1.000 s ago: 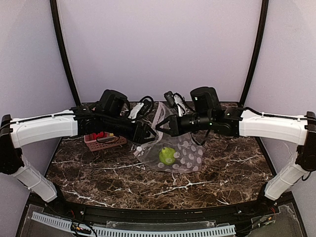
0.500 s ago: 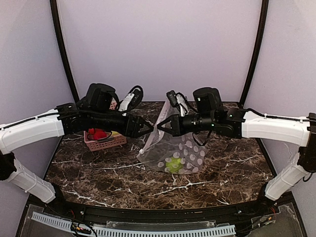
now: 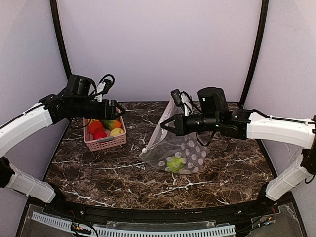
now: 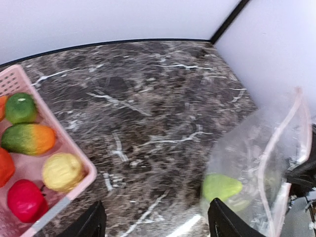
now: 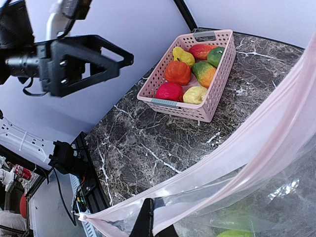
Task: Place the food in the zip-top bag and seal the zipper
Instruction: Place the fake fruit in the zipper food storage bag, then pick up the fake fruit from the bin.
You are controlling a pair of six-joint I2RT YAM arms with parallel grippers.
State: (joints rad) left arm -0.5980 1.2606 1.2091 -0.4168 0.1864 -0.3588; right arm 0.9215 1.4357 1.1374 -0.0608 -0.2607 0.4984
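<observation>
Tool, left: your left tool [image 3: 120,107] has its jaws well apart. It holds nothing and touches nothing, and it hangs over the right end of the pink basket [image 3: 106,144].
Tool, right: your right tool [image 3: 167,125] has its jaws together, clamped on the zipper [image 5: 256,148]. It holds that pink edge up off the counter [image 3: 98,173].
Bag: the zip-top bag [image 3: 185,145] hangs slanted from the right tool. Its lower part rests near the middle of the counter and its mouth faces left.
Change: a second ago your left tool was at the bag's mouth, close to the right tool, with narrower jaws. It has since swung left to the basket and opened wider. Your right tool has kept its grip and lifted the edge a little. The green fruit [image 3: 174,163] has gone from near the mouth to the bottom of the bag.
Food: the green fruit lies inside the bag. The other pieces [image 3: 96,127], red, orange, green and yellow, lie in the basket.
Surroundings: basket and bag sit well apart on the counter. At the bag's mouth, your right tool and the raised pink edge stand in the approach.
</observation>
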